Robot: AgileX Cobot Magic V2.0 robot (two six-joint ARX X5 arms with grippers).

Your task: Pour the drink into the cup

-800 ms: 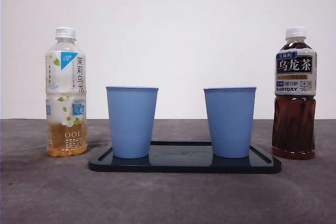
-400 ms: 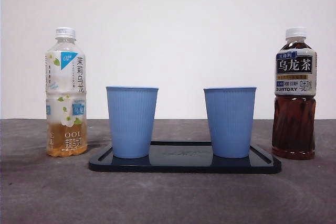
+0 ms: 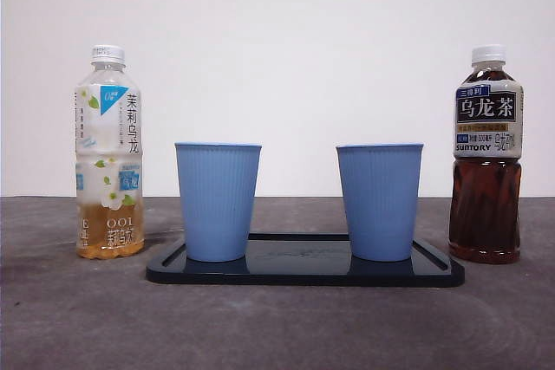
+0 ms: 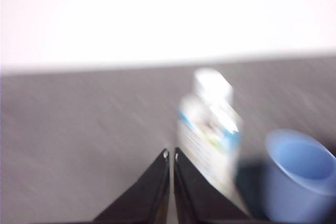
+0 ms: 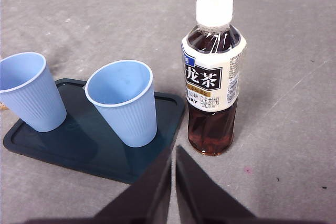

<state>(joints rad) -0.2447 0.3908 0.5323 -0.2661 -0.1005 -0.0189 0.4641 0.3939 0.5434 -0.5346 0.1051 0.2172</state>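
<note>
Right claw (image 5: 173,153) closed beside dark bottle (image 5: 212,77)

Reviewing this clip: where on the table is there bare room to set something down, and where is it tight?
Bare table lies in front of the tray. On the tray, a bare strip lies between the left cup and right cup. It is tighter at the ends: the pale tea bottle and dark tea bottle each stand close beside the tray.
</note>
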